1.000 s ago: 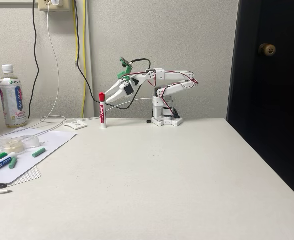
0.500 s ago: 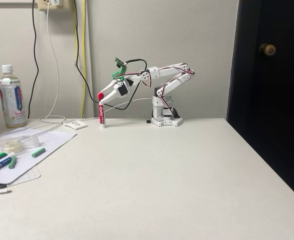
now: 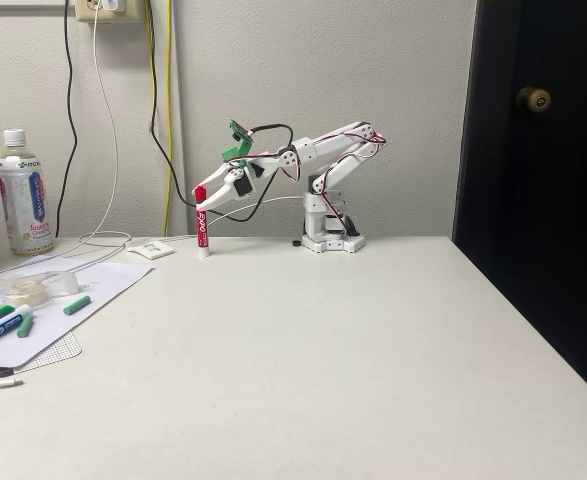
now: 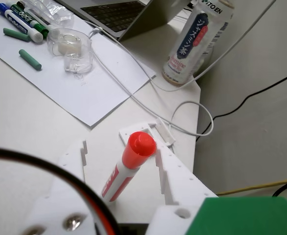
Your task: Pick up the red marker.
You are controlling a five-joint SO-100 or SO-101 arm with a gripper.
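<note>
The red marker, upright on the table, is flanked by the gripper; grasp cannot be told.

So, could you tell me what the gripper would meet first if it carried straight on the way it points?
Probably the red marker, standing upright between the open jaws of the gripper, though depth is unclear.

In the wrist view the red marker has its lower end hidden behind the gripper. The bottle top is cut off.
</note>
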